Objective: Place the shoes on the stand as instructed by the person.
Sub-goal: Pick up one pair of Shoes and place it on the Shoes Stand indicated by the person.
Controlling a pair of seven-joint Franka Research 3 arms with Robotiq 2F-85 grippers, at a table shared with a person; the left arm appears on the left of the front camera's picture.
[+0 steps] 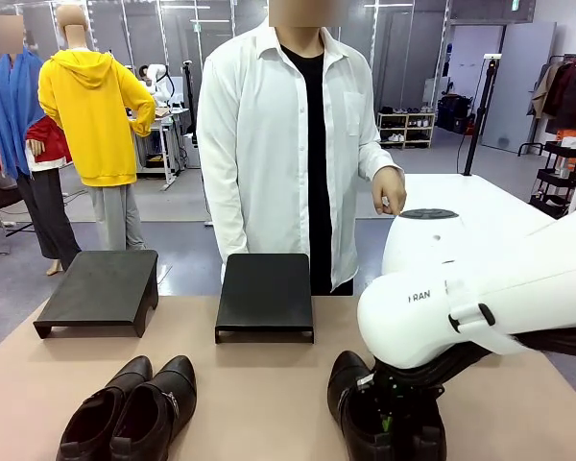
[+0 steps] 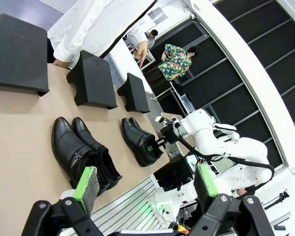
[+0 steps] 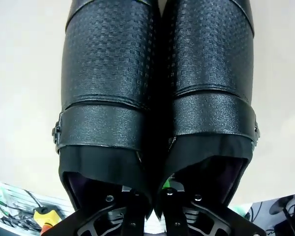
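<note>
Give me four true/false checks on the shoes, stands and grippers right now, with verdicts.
1. Both pairs, the left pair and the right pair, lie on the table. True.
2. The left gripper is shut on a shoe. False: it is open and holds nothing.
3. The right gripper has one finger inside each shoe of the right pair, with the inner walls between them. True.
4. A shoe sits on the middle stand. False: no shoe is on it.
</note>
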